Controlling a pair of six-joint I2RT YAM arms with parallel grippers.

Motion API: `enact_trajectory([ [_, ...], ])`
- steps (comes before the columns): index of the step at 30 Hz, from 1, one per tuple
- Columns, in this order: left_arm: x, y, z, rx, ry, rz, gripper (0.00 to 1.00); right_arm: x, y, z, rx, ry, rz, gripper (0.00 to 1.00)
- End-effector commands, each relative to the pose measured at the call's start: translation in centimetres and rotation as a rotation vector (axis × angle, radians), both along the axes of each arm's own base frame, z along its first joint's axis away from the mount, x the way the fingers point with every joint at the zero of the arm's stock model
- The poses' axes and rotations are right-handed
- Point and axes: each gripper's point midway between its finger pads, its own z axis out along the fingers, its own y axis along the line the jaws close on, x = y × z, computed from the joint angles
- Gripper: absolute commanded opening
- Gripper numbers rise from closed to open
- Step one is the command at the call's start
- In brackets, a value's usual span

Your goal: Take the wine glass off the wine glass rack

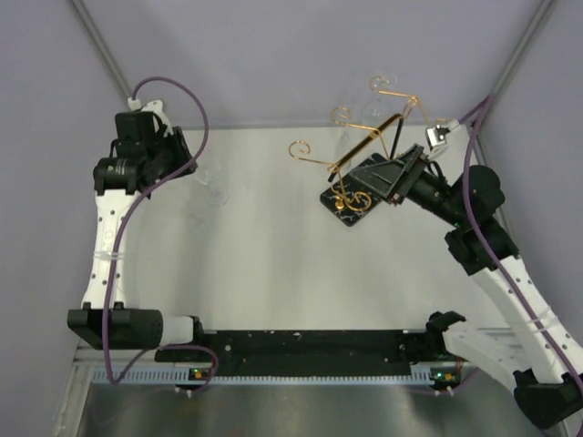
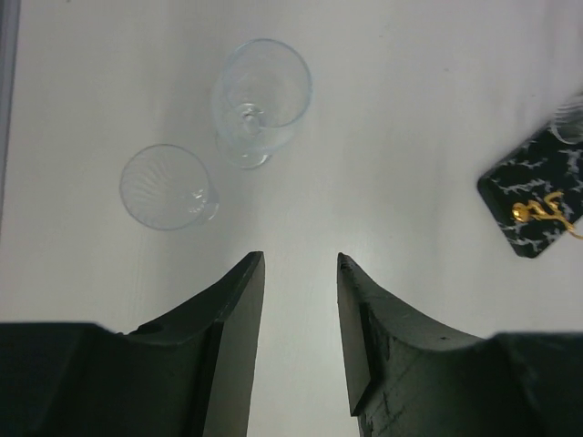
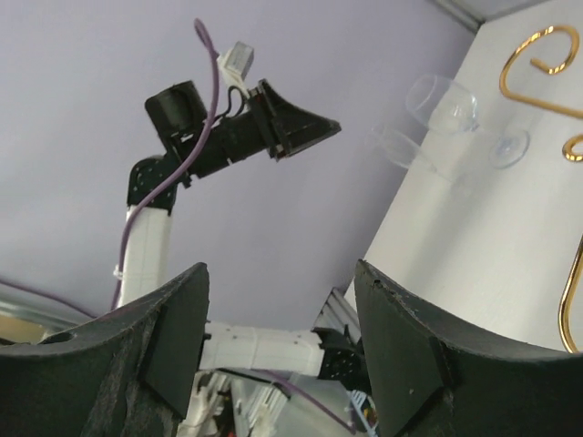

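The wine glass rack (image 1: 364, 150) is a gold wire stand on a black marbled base (image 1: 357, 193) at the table's back right. Faint clear wine glass shapes (image 1: 381, 85) hang by its upper arms. Two wine glasses (image 2: 261, 96) (image 2: 166, 187) stand upright on the table at the left, also faintly visible from above (image 1: 214, 187). My left gripper (image 2: 299, 259) hovers just short of them, open and empty. My right gripper (image 3: 278, 269) is open with nothing between its fingers, tilted sideways at the rack base (image 1: 401, 173).
Grey walls enclose the table on the left, back and right. The rack's gold curls (image 3: 537, 55) lie to the right in the right wrist view. A corner of the rack base (image 2: 537, 205) shows far right in the left wrist view.
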Motion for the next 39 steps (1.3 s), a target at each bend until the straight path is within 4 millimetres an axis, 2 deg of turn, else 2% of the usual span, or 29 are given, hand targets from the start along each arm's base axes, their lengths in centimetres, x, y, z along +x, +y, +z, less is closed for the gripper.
enact_trajectory([
  [1,-1.7,-4.3,4.7,-0.151,-0.155,-0.174,0.43,1.0,-2.2,0.9,-0.165,-0.063,-0.144,0.65],
  [3,-2.3,-5.8,5.4,-0.209,-0.177,-0.243,0.43,1.5,-2.9,0.5,-0.230,-0.053,-0.194,0.65],
  [5,-2.9,-8.4,6.0,-0.268,-0.196,-0.335,0.44,1.7,-3.5,0.0,-0.277,-0.039,-0.225,0.65],
  [9,-2.9,-11.5,7.2,-0.353,-0.244,-0.446,0.44,1.5,-4.0,-1.1,-0.303,-0.022,-0.242,0.64],
  [14,-1.0,-14.3,6.4,-0.350,-0.221,-0.466,0.41,1.4,-4.5,-2.5,-0.348,0.002,-0.251,0.57],
  [16,-0.4,-16.1,6.1,-0.328,-0.210,-0.476,0.41,1.2,-4.7,-2.8,-0.364,0.006,-0.259,0.55],
  [18,0.5,-17.1,5.7,-0.306,-0.200,-0.465,0.41,1.1,-5.1,-3.2,-0.385,0.011,-0.270,0.49],
  [20,1.4,-18.5,6.2,-0.307,-0.212,-0.461,0.40,0.9,-5.6,-3.8,-0.407,0.023,-0.285,0.39],
  [24,3.5,-19.9,6.5,-0.290,-0.227,-0.428,0.40,0.8,-5.9,-5.6,-0.453,0.054,-0.290,0.22],
  [29,6.0,-21.4,7.0,-0.305,-0.253,-0.418,0.40,1.7,-6.5,-7.1,-0.493,0.079,-0.325,0.17],
  [33,7.9,-22.6,7.3,-0.300,-0.273,-0.421,0.40,1.9,-6.6,-7.2,-0.503,0.077,-0.334,0.10],
  [34,8.5,-22.9,6.9,-0.294,-0.266,-0.418,0.40,1.8,-6.5,-7.2,-0.502,0.077,-0.331,0.08],
  [35,8.9,-23.1,7.4,-0.290,-0.280,-0.418,0.40,1.8,-6.6,-7.3,-0.502,0.079,-0.331,0.07],
  [36,9.4,-23.3,6.8,-0.277,-0.267,-0.410,0.40,1.7,-6.6,-7.3,-0.500,0.076,-0.328,0.05],
  [39,10.1,-24.1,7.2,-0.255,-0.274,-0.396,0.39,1.4,-6.7,-7.4,-0.496,0.075,-0.331,0.00],
])
